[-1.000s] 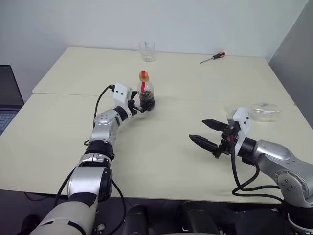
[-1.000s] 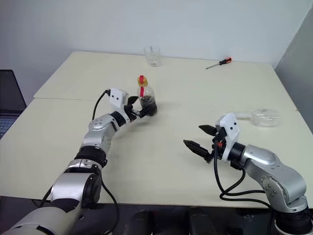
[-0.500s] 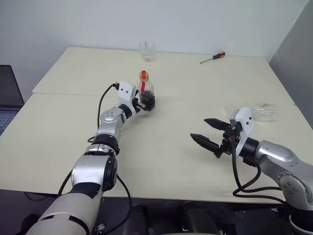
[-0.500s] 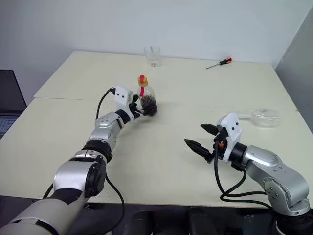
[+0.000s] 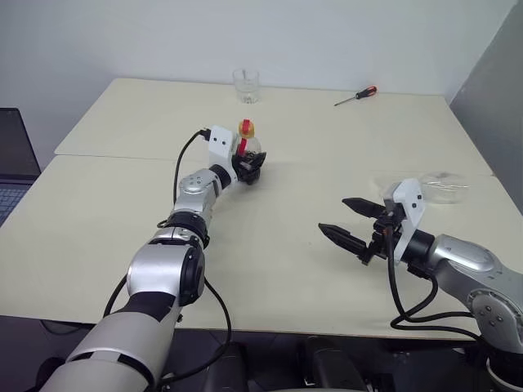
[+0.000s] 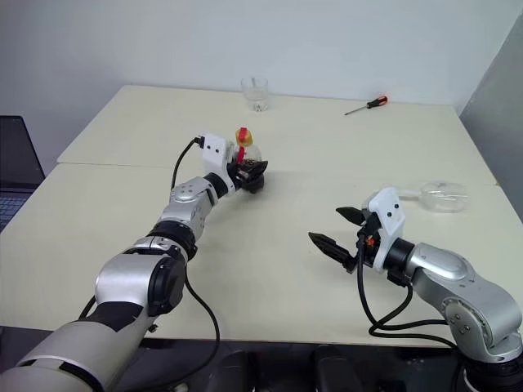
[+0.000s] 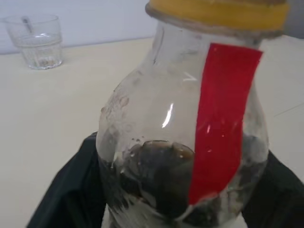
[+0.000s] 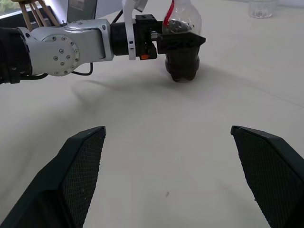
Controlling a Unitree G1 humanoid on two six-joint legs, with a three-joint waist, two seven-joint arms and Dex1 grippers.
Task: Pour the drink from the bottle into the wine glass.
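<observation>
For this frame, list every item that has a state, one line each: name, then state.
bottle: upright on the table, capped, between the left gripper's fingers
drink: dark, filling the bottle's lower part
left gripper: closed around the bottle
right gripper: open, holding nothing
wine glass: lying on its side
tumbler: upright
screwdriver: lying flat

The desk [image 5: 286,269] is a pale cream surface made of two tops set edge to edge, the seam running across its width. At the far edge stands a short clear tumbler [image 5: 245,86]. Toward the far right corner lies a screwdriver [image 5: 356,96] with a red handle. The bottle [image 5: 248,159] stands upright near the seam, left of centre. Close to the right edge, a clear glass object [image 5: 441,186] lies on its side; its form is that of a wine glass.
</observation>
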